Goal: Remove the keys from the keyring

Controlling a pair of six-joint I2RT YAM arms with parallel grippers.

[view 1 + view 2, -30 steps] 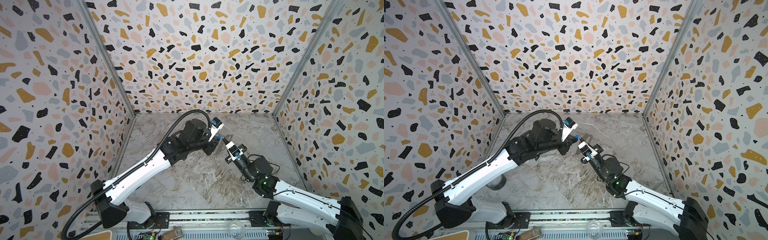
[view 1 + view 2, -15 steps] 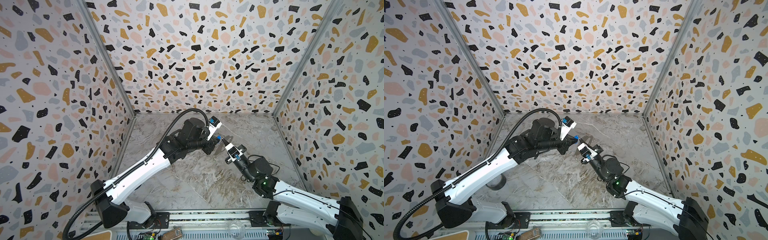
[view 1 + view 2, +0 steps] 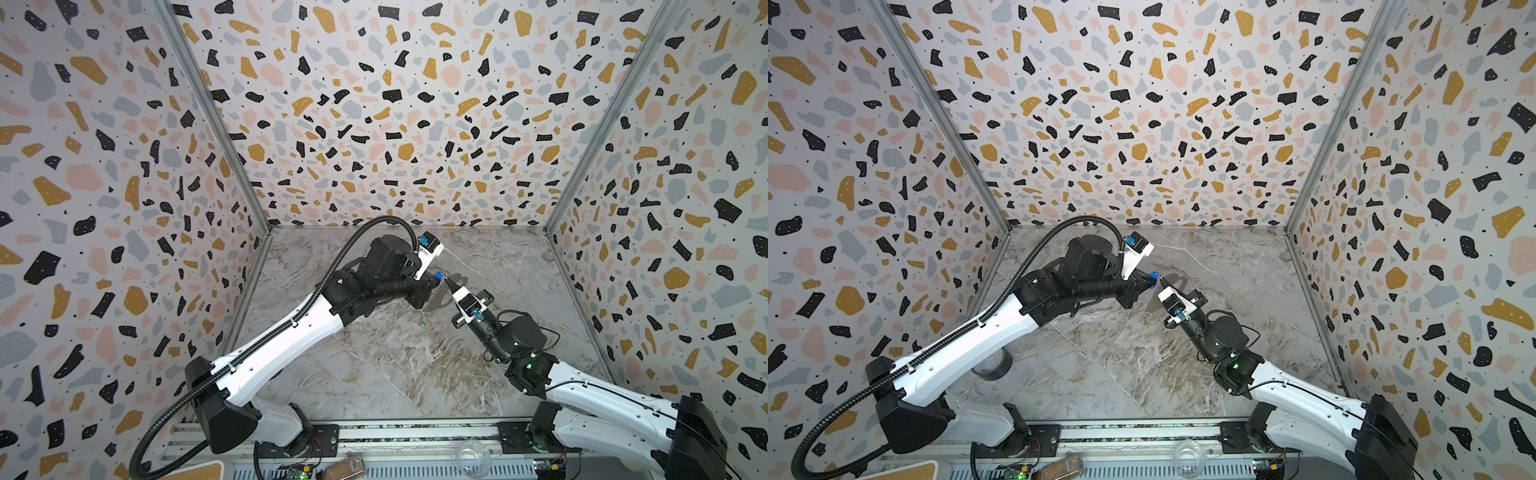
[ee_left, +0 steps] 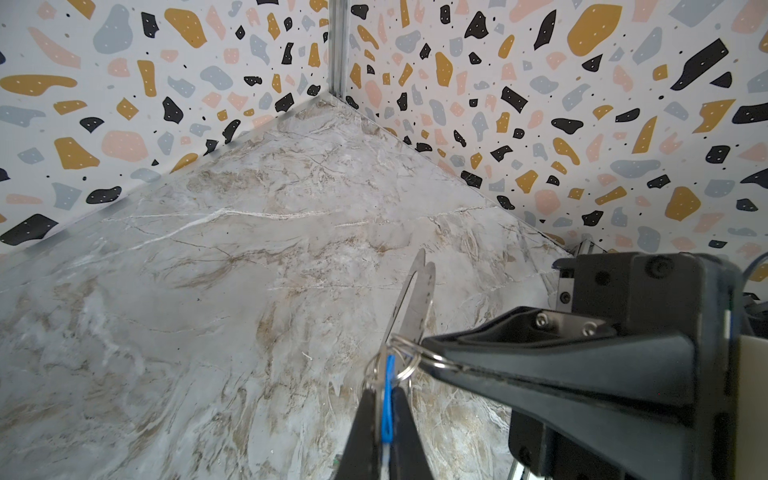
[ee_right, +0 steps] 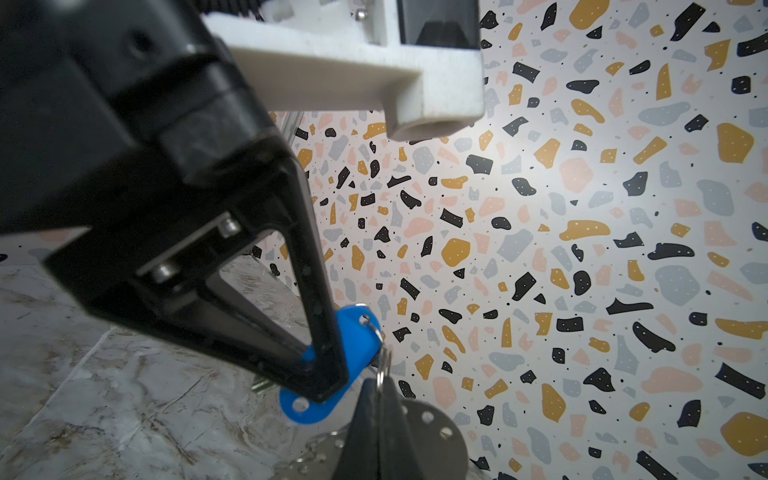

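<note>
Both grippers meet above the back middle of the marble floor. My left gripper (image 3: 435,283) (image 4: 384,390) is shut on the blue tag (image 4: 388,395) (image 5: 359,345) of one key. My right gripper (image 3: 448,284) (image 5: 379,384) is shut on a small metal ring link (image 5: 384,361) (image 4: 409,358) of the keyring. The keyring's flat grey piece (image 4: 417,299) (image 5: 432,432) sticks out beyond the right fingers. A green-tagged key (image 3: 423,323) (image 3: 1147,323) shows just below the grippers in both top views. I cannot tell whether it hangs or lies on the floor.
Terrazzo-patterned walls (image 3: 374,124) close in the marble floor (image 3: 395,365) on three sides. A dark roll of tape (image 3: 994,368) stands under the left arm. A clear glass bowl (image 3: 473,455) sits on the front rail.
The left gripper has turned slightly. Both grips look unchanged.
</note>
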